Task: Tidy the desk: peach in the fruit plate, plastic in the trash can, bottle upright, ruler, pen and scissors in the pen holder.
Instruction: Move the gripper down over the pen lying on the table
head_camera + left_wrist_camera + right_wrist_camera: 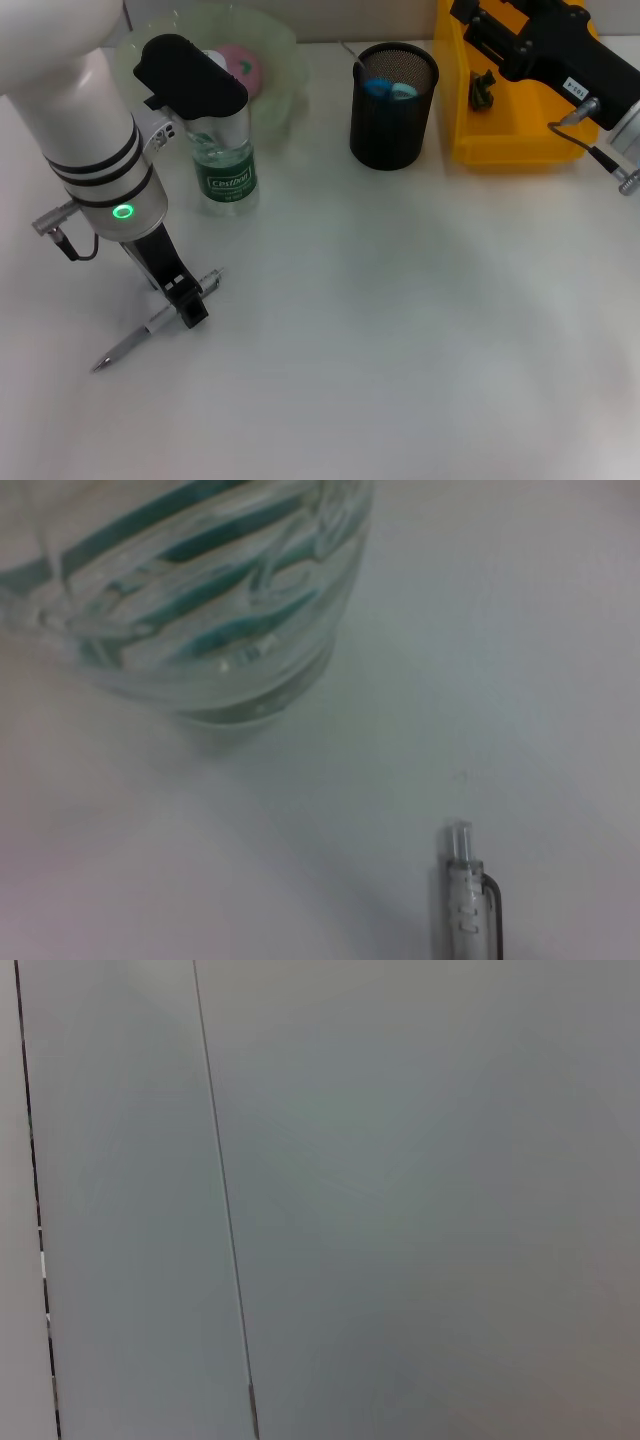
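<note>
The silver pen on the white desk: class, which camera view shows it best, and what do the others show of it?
The head view shows it best: the whole silver pen lies slanted on the desk under the left gripper. The left wrist view catches only its clip end. The right wrist view shows none of it.
</note>
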`<state>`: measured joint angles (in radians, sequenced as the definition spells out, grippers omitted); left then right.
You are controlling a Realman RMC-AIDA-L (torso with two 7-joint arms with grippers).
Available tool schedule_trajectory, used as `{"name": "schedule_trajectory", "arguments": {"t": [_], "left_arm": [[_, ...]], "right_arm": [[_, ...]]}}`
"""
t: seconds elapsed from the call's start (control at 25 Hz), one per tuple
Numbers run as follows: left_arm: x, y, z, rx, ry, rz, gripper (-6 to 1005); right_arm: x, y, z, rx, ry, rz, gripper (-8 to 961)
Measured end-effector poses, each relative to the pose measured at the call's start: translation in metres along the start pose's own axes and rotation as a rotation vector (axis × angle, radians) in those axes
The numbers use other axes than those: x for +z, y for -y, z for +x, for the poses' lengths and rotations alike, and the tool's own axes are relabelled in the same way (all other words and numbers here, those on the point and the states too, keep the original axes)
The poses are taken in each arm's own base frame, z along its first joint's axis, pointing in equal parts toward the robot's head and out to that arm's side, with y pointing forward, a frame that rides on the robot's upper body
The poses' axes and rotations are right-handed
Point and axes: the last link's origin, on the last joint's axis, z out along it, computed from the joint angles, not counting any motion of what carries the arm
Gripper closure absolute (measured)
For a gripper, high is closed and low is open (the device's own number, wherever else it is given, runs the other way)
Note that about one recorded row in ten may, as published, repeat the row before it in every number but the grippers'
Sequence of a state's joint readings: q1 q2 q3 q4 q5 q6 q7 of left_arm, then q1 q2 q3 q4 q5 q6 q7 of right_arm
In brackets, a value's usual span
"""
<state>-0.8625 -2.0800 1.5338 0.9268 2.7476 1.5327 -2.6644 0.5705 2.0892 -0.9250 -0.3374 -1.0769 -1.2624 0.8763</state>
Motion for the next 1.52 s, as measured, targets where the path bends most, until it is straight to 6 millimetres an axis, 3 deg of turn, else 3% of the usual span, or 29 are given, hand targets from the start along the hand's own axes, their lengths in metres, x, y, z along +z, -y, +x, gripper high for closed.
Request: {"name": "schedule_trajectory", "arguments": {"t": [0.4, 0.84, 1.24, 1.52], "left_arm": [[0.0, 0.0, 0.0001, 0.001, 0.001, 0.001, 322], [0.0009, -0.0015, -0.0001, 0.014, 0.008, 0.006, 437], [0.0002, -0.0034, 0.0011, 0.028, 0.006, 0.006, 744], [-0.0018, -0.0035, 0.0027, 0.034, -0.001, 0.01, 772]], "right_arm": [[0.0008, -0.0001, -0.0005, -0.001, 0.001, -0.002, 350], [0.0006, -0.0001, -0.0004, -0.001, 0.001, -0.002, 349], [0.0006, -0.0001, -0.0004, -0.001, 0.001, -0.001, 349], [0.0006, 0.0002, -0.0007, 0.0, 0.003, 0.0, 349]]}}
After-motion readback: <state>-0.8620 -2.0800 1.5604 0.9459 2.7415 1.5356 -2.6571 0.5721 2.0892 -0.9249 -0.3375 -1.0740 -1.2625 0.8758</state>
